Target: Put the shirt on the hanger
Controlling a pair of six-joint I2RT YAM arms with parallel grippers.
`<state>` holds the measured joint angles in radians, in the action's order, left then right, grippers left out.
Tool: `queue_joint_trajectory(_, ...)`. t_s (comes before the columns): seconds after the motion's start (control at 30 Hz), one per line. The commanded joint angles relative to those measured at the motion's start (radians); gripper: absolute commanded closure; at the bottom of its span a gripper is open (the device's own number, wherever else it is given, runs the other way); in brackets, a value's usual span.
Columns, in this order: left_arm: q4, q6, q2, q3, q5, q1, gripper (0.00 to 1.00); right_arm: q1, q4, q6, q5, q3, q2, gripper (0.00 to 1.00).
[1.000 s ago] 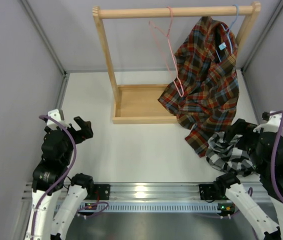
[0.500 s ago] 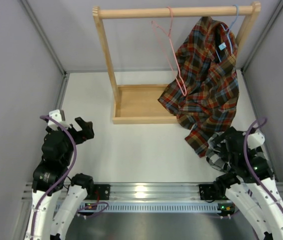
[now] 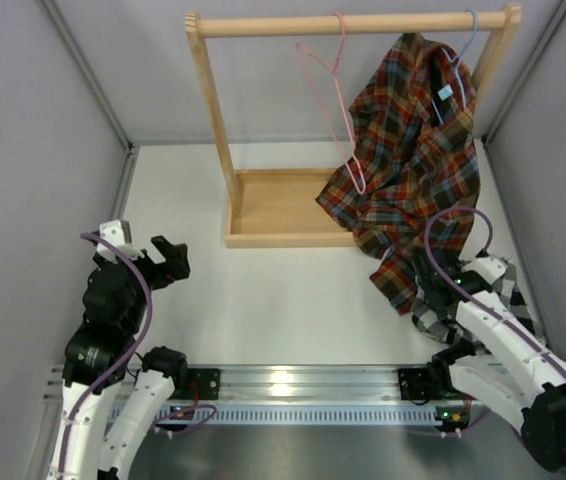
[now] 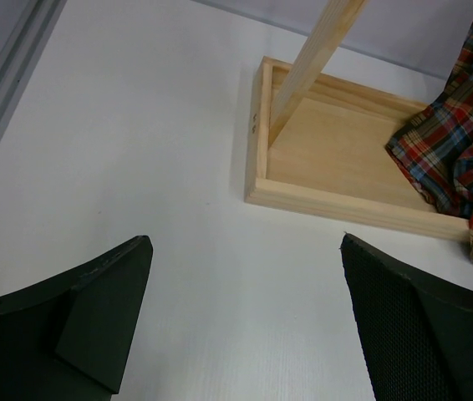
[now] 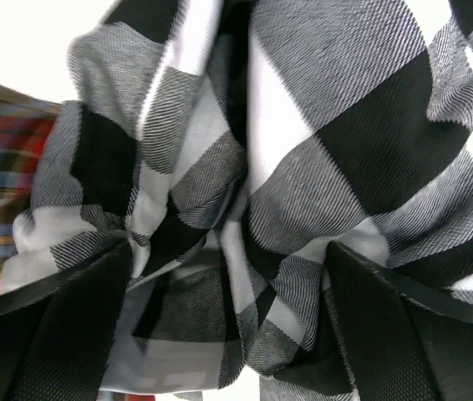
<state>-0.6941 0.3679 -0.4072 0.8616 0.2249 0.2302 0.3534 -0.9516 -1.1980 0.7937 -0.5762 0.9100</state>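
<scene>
The black-and-white checked shirt [image 3: 511,287] lies crumpled on the table at the right, below the hem of a red plaid shirt; it fills the right wrist view [image 5: 345,125]. My right gripper [image 3: 433,285] is open and pressed down into it, with folds of fabric between the spread jaws [image 5: 230,251]. No lettering shows. The pink wire hanger [image 3: 339,55] hangs empty by its hook from the rack's top bar. My left gripper [image 3: 168,262] is open and empty over bare table at the left [image 4: 245,242].
A wooden rack [image 3: 213,110] with a tray base [image 3: 273,210] stands at the back; its base shows in the left wrist view [image 4: 337,159]. A red plaid shirt [image 3: 413,170] hangs on a light blue hanger [image 3: 463,45]. Grey walls close in on both sides.
My right arm has swung over and down, bringing its gripper onto the checked shirt. The pink hanger has swayed slightly. The left arm has barely moved.
</scene>
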Motion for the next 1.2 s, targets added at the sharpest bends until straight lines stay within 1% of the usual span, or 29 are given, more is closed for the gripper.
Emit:
queue_joint_trajectory(0.0,0.056,0.000,0.010,-0.006,-0.002,0.017,0.02,0.004,0.124,-0.061,-0.006,0.061,-0.010,0.11)
queue_joint_trajectory(0.03,0.056,0.000,0.010,-0.006,-0.002,0.018,0.02,-0.001,0.141,-0.061,-0.017,0.078,-0.014,0.17)
queue_joint_trajectory(0.07,0.056,-0.001,0.011,-0.006,-0.001,0.018,0.02,-0.001,0.158,-0.066,-0.028,0.103,-0.025,0.30)
queue_joint_trajectory(0.1,0.056,0.000,0.014,-0.006,0.001,0.018,0.02,0.001,0.171,-0.066,-0.043,0.111,-0.032,0.37)
queue_joint_trajectory(0.13,0.056,0.000,0.013,-0.006,0.001,0.020,0.02,-0.001,0.175,-0.064,-0.045,0.117,-0.061,0.54)
queue_joint_trajectory(0.2,0.056,0.000,0.015,-0.006,0.001,0.020,0.02,-0.001,0.174,-0.035,-0.044,0.121,-0.115,0.73)
queue_joint_trajectory(0.23,0.056,-0.001,0.016,-0.006,0.001,0.021,0.02,-0.001,0.172,-0.020,-0.048,0.121,-0.147,0.88)
queue_joint_trajectory(0.27,0.054,-0.003,0.016,-0.006,0.002,0.023,0.02,-0.001,0.172,0.020,-0.054,0.115,-0.236,1.00)
queue_joint_trajectory(0.33,0.054,-0.004,0.018,-0.007,0.007,0.023,0.02,-0.001,0.172,0.073,-0.091,0.098,-0.328,1.00)
queue_joint_trajectory(0.37,0.053,-0.003,0.018,-0.007,0.010,0.023,0.02,-0.001,0.174,0.150,-0.114,0.067,-0.418,1.00)
queue_joint_trajectory(0.43,0.054,-0.004,0.016,-0.007,0.019,0.023,0.02,-0.001,0.166,0.237,-0.174,0.030,-0.532,1.00)
queue_joint_trajectory(0.47,0.053,-0.004,0.018,-0.007,0.021,0.023,0.02,0.001,0.145,0.291,-0.192,-0.017,-0.563,1.00)
queue_joint_trajectory(0.53,0.054,-0.004,0.016,-0.007,0.024,0.023,0.02,0.001,0.097,0.328,-0.192,-0.072,-0.637,1.00)
queue_joint_trajectory(0.57,0.054,-0.003,0.016,-0.007,0.025,0.023,0.02,-0.001,0.070,0.380,-0.200,-0.132,-0.652,1.00)
queue_joint_trajectory(0.63,0.054,-0.003,0.015,-0.007,0.033,0.023,0.02,0.001,0.050,0.419,-0.231,-0.189,-0.675,1.00)
queue_joint_trajectory(0.67,0.053,-0.003,0.010,-0.006,0.036,0.023,0.02,-0.001,0.050,0.466,-0.276,-0.247,-0.680,1.00)
queue_joint_trajectory(0.73,0.053,-0.003,0.007,-0.004,0.040,0.023,0.02,-0.001,0.050,0.511,-0.348,-0.307,-0.645,1.00)
queue_joint_trajectory(0.77,0.054,-0.003,0.004,-0.004,0.044,0.023,0.02,-0.001,0.050,0.562,-0.457,-0.367,-0.619,1.00)
queue_joint_trajectory(0.8,0.053,-0.003,0.004,-0.003,0.045,0.023,0.02,0.001,0.050,0.592,-0.531,-0.396,-0.585,1.00)
queue_joint_trajectory(0.83,0.053,-0.004,0.004,-0.003,0.050,0.023,0.02,0.001,0.050,0.616,-0.607,-0.428,-0.516,1.00)
queue_joint_trajectory(0.87,0.053,-0.003,0.005,-0.001,0.051,0.023,0.02,-0.001,0.054,0.653,-0.701,-0.483,-0.482,1.00)
queue_joint_trajectory(0.9,0.054,-0.003,0.007,-0.001,0.054,0.023,0.02,0.001,0.075,0.664,-0.908,-0.508,-0.449,1.00)
queue_joint_trajectory(0.93,0.053,-0.001,0.007,0.001,0.056,0.023,0.02,-0.001,0.097,0.667,-1.010,-0.549,-0.391,1.00)
queue_joint_trajectory(0.97,0.053,-0.001,0.010,0.001,0.057,0.023,0.02,-0.001,0.123,0.660,-1.197,-0.568,-0.369,1.00)
queue_joint_trajectory(1.0,0.053,-0.001,0.011,0.002,0.057,0.021,0.02,-0.001,0.155,0.643,-1.272,-0.585,-0.349,1.00)
queue_joint_trajectory(1.03,0.054,0.000,0.010,0.002,0.059,0.023,0.02,0.001,0.219,0.621,-1.316,-0.603,-0.324,1.00)
queue_joint_trajectory(1.07,0.053,0.000,0.010,0.004,0.063,0.021,0.02,0.001,0.246,0.585,-1.364,-0.646,-0.313,1.00)
queue_joint_trajectory(1.17,0.054,-0.001,0.010,0.002,0.064,0.023,0.02,-0.001,0.289,0.548,-1.390,-0.755,-0.258,1.00)
